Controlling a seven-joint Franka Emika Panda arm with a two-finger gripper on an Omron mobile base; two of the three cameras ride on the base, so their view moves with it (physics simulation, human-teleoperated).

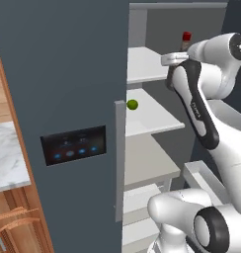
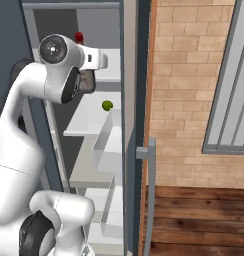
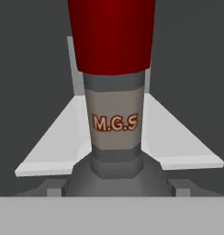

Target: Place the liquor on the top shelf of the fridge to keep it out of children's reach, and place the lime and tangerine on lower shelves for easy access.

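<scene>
Here, liquor [image 3: 114, 110] upright over the top shelf [image 1: 144, 63], hand's grip unclear, lime [image 1: 132, 105] one shelf lower.

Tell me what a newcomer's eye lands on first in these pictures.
First, the big white arm reaching into the open fridge, its gripper up at the top shelf. Next, the bottle with its red cap and "M.G.S" label, upright and very close in the hand view. Then the bright green lime, alone on the shelf below, well back from its front edge.

Liquor [image 3: 114, 92] apparently above top shelf [image 1: 142, 64]; lime [image 1: 133, 105] below.
</scene>
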